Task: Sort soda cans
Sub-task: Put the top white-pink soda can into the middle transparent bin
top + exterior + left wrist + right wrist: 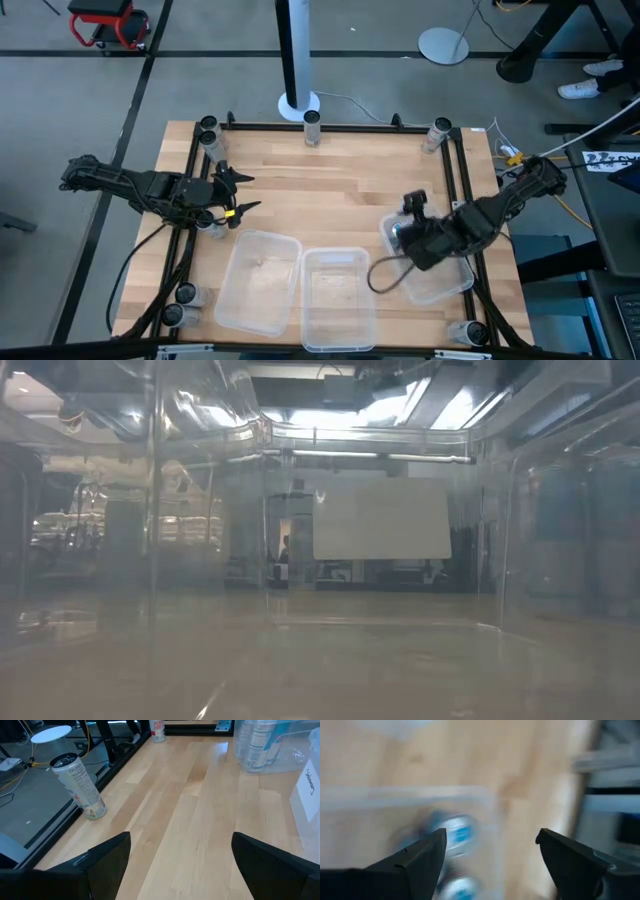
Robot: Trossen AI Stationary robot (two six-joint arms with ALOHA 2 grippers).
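At the near-left corner of the bench (330,190), a pair of soda cans (183,295) close together beside the black rail; at the near-right corner, a lone soda can (470,332). Along the near edge, three clear bins side by side: left bin (232,300), middle bin (338,258), and right bin (455,290), the last set a little farther back and nearer the right edge.

Above the far-left part of the right bin, the right gripper (398,235) (490,837), jaws spread wide with nothing between them. Beneath it, inside that bin, blue-and-white soda cans (457,832) (257,742), blurred from the wrist, how many hard to tell.

Just inside the left edge, about midway along it, a rail-side soda can (212,226). Just beyond that, the left gripper (240,193) (181,840), pointing across the bench toward the right edge, jaws wide and gripping nothing, only bare wood ahead.

On the far edge, near its middle, a mid-edge soda can (312,125) (80,785) standing right against the rail. At the far-right corner, a corner soda can (440,132) (157,729). At the far-left corner, two stacked-looking soda cans (208,135), touching or nearly so.
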